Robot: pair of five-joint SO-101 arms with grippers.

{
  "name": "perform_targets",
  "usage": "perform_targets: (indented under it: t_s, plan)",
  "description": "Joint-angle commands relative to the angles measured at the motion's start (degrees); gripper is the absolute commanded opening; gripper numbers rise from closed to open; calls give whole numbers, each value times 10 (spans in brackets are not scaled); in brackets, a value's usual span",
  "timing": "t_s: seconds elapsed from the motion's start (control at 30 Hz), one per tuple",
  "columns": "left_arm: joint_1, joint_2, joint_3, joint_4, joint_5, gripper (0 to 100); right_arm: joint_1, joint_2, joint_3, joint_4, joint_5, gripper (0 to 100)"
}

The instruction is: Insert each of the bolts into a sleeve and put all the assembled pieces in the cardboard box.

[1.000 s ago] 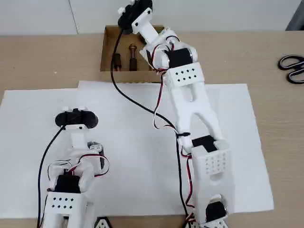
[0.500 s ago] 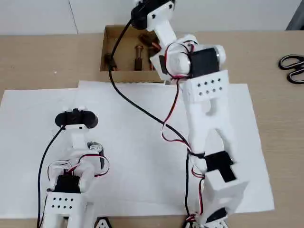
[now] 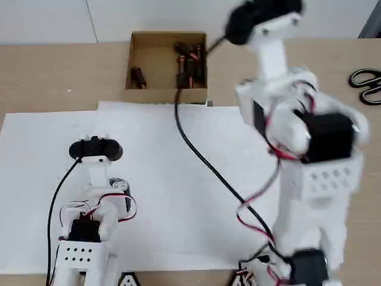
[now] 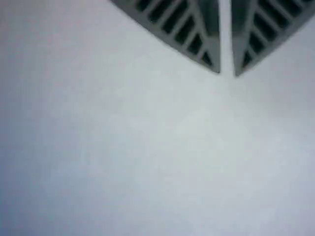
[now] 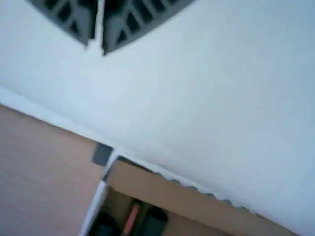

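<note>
- The cardboard box [image 3: 166,95] sits by the far edge of the tabletop [image 3: 59,71], just beyond the white paper sheet [image 3: 178,179].
- Inside it I can make out one assembled piece [image 3: 137,76] lying alone on one side and a huddle of assembled pieces [image 3: 189,62] against the opposite wall. The huddle is too tangled for me to count.
- Every bolt-and-sleeve piece I can find lies in that box, so I'd judge the job done or all but done. Something could be hidden beneath the arms.
- The right arm [image 3: 309,143] stands raised high toward the right edge. Its right claw [image 5: 97,47] is clenched to a sliver and grasps nothing, with the box wall and pieces below it.
- The left arm [image 3: 98,179] rests near the near edge, on the left. Its left claw [image 4: 226,71] is likewise clenched on nothing, hanging just over the paper.
- A pair of scissors [image 3: 366,83] lies by the right edge, well apart from everything.
- What remains, I'd guess, is only parking the arms.
</note>
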Motion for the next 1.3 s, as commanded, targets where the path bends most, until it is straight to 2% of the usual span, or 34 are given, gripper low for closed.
perform_targets:
  t_s: [0.0, 0.2, 0.53, 0.73, 0.97, 1.27]
  plan:
    - [-2, -6, -1, -11, 0, 6, 44, -133, 148, 0, -5, 2]
    - [-2, -6, -1, -12, 0, 6, 89, -306, 386, -35, -9, 2]
    - [-2, -6, -1, -12, -1, 6, 119, -556, 821, -218, -39, 2]
    - [-2, -6, -1, -12, -1, 6, 118, -688, 1009, -305, -36, 2]
    - [-2, -6, -1, -12, -1, 6, 116, -836, 1146, -318, -36, 2]
    - [-2, -6, -1, -12, -1, 6, 116, -836, 1189, -334, -36, 2]
